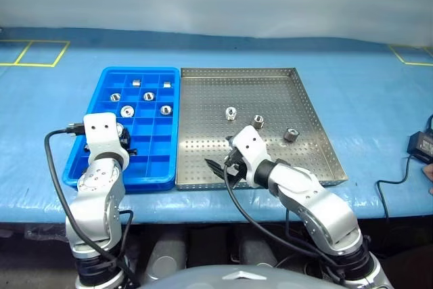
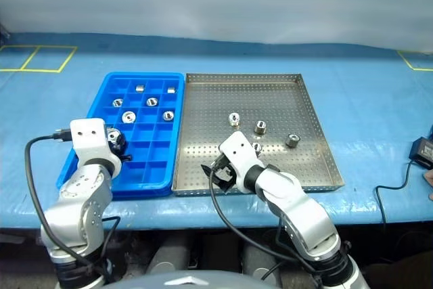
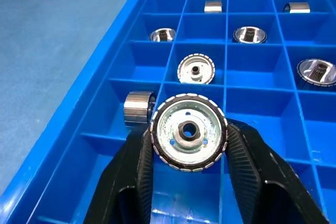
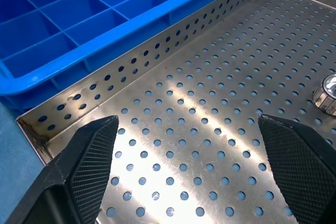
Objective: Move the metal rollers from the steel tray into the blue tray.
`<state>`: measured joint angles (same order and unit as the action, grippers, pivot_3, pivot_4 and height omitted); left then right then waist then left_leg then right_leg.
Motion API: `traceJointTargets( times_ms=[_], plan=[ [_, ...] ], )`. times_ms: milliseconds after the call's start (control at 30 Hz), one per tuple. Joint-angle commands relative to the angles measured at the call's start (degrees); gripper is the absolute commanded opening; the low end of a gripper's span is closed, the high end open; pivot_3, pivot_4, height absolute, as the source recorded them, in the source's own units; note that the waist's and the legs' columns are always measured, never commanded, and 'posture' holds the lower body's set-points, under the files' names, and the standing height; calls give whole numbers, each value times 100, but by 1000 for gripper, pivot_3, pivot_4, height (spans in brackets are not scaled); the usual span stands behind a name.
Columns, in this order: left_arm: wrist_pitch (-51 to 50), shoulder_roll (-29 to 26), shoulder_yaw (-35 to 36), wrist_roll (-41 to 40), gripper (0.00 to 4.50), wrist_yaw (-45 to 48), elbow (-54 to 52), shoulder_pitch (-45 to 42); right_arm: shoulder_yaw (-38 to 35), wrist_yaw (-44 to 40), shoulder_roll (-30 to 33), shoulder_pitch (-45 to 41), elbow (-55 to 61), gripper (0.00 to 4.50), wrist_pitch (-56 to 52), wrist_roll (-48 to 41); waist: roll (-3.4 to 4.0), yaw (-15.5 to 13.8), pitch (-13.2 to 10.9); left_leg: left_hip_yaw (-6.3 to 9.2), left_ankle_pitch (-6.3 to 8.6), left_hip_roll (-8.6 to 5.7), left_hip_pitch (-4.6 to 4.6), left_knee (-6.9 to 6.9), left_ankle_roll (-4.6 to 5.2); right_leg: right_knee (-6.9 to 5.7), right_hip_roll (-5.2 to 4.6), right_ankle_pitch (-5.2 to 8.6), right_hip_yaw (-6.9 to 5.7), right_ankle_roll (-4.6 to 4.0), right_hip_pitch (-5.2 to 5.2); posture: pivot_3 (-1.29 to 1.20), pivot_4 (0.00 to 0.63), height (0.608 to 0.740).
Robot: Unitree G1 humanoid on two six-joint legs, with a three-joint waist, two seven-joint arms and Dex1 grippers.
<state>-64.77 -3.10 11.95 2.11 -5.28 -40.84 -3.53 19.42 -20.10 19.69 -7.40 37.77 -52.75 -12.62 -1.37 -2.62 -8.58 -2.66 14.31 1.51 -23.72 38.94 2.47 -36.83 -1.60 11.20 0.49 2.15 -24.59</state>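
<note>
Our left end effector (image 3: 189, 177) pinches a metal roller (image 3: 189, 139) between its two black fingers (image 3: 139, 177), the roller's face with its central hole turned toward the wrist camera, held above the compartments at the near left of the blue tray (image 1: 101, 167). Just beside the held piece, another roller (image 3: 137, 109) lies on its side in a cell by the tray's outer wall. Further rollers sit one to a compartment toward the far end of the tray; from the head view we count about six there, among them one (image 1: 127, 110) face up and two small ones (image 1: 136, 82) in the back row. Our right end effector (image 4: 189, 166) hangs with its fingers (image 4: 97, 153) spread wide and nothing between them, over the near left corner of the steel tray (image 1: 318, 167), close to the perforated wall that meets the blue tray. On the steel tray's perforated floor four rollers remain, well apart from one another: one (image 1: 231, 113) near the middle, one (image 1: 258, 122) just right of it, one (image 1: 291, 135) farther right, and one just beyond our right end effector. Both trays rest side by side, touching, on the blue-covered desk (image 1: 365, 93).
</note>
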Motion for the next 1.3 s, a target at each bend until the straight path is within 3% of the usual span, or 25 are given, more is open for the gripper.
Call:
traceJointTargets(
  times_ms=[33,200,300,333,600,833,1067,1300],
  plan=[
    [-90,122,105,48,1670,-112,-50,-5,-54,-5,-9,-36,144,4500,106,-22,0,5,0,0,0,0,-1,0,0,0,0,0,0,0,-1,145,150,740],
    [-135,103,76,-39,3328,-28,9,-198,-132,103,-19,77,242,4500,66,-9,0,8,0,3,0,1,-2,0,0,0,0,2,-3,-3,-1,116,150,740],
    [294,-118,-104,-386,4335,486,96,-728,-253,226,-14,206,339,4500,37,21,-2,0,-1,3,0,0,-3,1,0,0,-2,2,-5,-3,-1,93,150,740],
    [362,-179,-131,-484,4474,631,146,-870,-270,258,-8,228,356,4500,30,35,-1,9,-1,6,0,0,-6,4,0,0,-2,2,-8,-3,-2,83,150,740],
    [540,-531,-664,-1361,4474,1894,2022,-2796,-477,603,-97,579,559,4500,64,127,-1,116,-1,1,1,-2,-9,4,2,1,5,2,-7,-4,-5,-20,150,740],
    [1983,-81,-1478,-1166,4474,2310,4426,-3983,-514,917,-283,822,712,4500,104,240,0,325,-1,-8,7,-6,-9,4,11,8,7,0,5,0,-3,-111,150,740],
    [3466,358,-1628,-691,4474,1821,6598,-4495,-562,1114,-371,1059,904,4500,95,326,1,544,-1,-13,9,-2,-7,1,15,7,11,-1,12,2,-6,-173,150,740],
    [4072,527,-1644,-477,4474,1649,7943,-4652,-584,1195,-396,1147,988,4500,77,372,1,698,-1,-19,10,-3,-8,2,17,7,9,-6,18,13,-8,-194,150,740]
  ],
)
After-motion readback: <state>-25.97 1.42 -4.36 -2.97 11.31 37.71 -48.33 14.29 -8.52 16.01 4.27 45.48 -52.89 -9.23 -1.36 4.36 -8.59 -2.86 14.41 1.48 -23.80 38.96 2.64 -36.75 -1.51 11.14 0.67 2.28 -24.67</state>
